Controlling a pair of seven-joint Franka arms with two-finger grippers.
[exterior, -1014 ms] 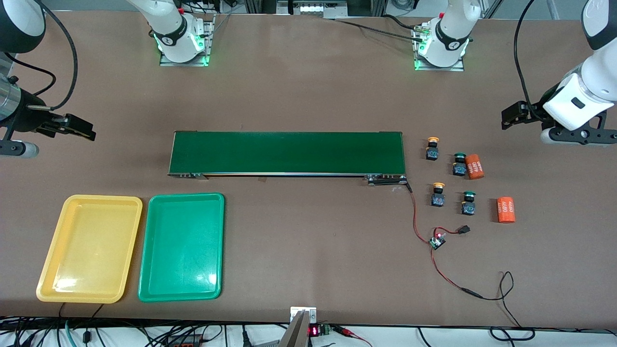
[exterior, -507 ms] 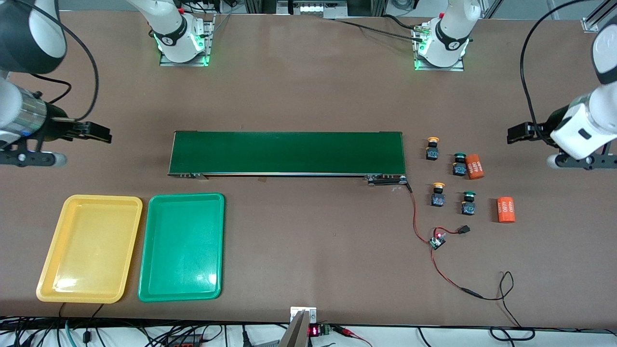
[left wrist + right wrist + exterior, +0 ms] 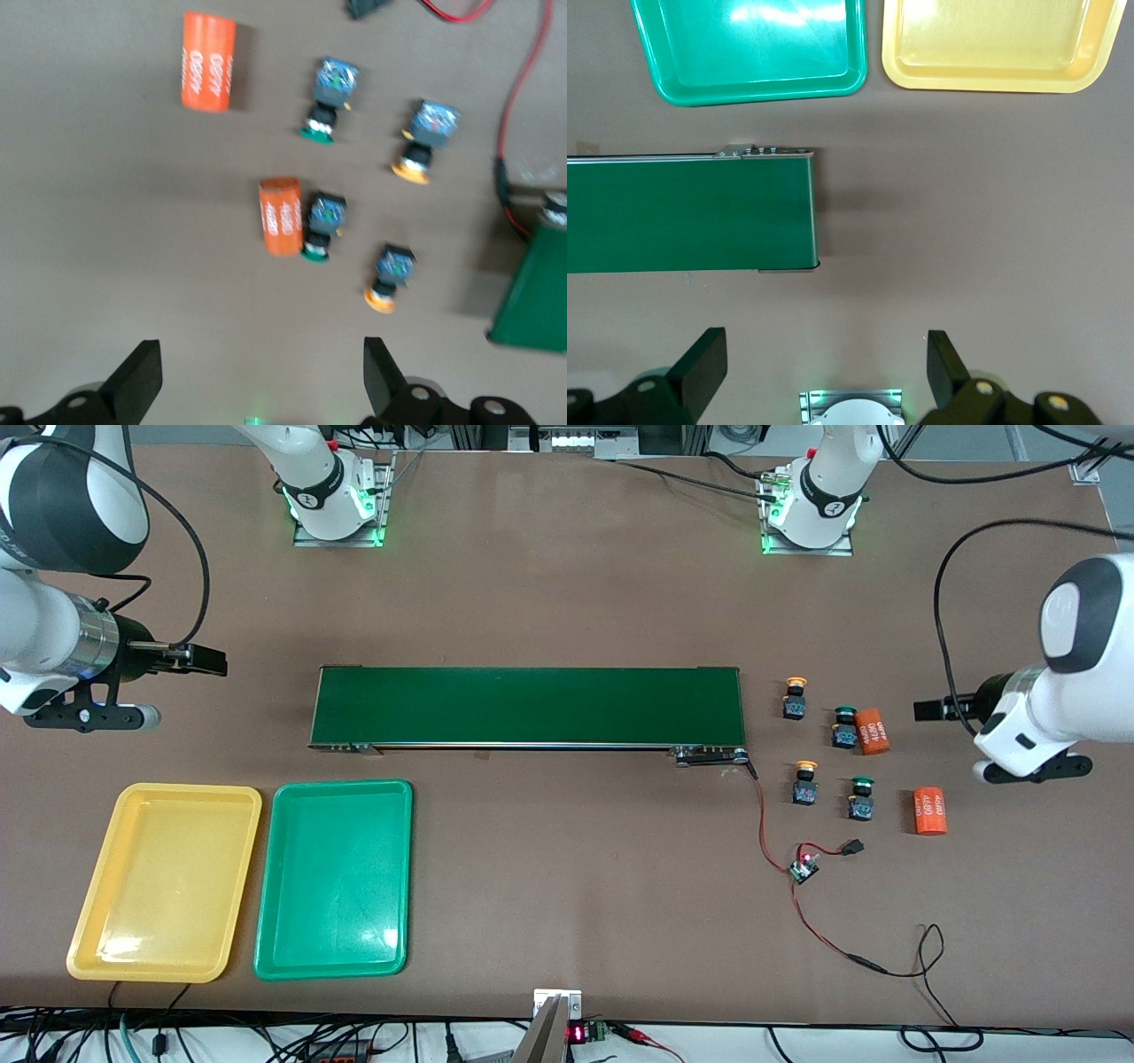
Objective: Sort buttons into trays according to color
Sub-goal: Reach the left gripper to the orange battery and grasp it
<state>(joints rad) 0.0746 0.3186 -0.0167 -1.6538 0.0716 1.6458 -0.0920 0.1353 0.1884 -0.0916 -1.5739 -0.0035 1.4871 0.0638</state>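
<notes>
From the front, the brown table (image 3: 567, 584) carries a long dark-green conveyor belt (image 3: 527, 706) at its middle, with the yellow tray (image 3: 89, 921) and green tray (image 3: 292, 957) side by side nearer the camera toward the right arm's end. The four buttons (image 3: 805, 783) stand off the belt's end toward the left arm, among two orange cylinders (image 3: 929, 811) and a small circuit board (image 3: 804, 867) with red wires (image 3: 824, 939); one cylinder touches a green-capped button. The left wrist view has the left gripper (image 3: 257, 376) over bare table near the buttons (image 3: 321, 227), fingers (image 3: 137, 376) spread, holding nothing. In the right wrist view, the right gripper (image 3: 822, 365) hangs over table beside the belt's end, fingers (image 3: 702, 361) spread and empty.
</notes>
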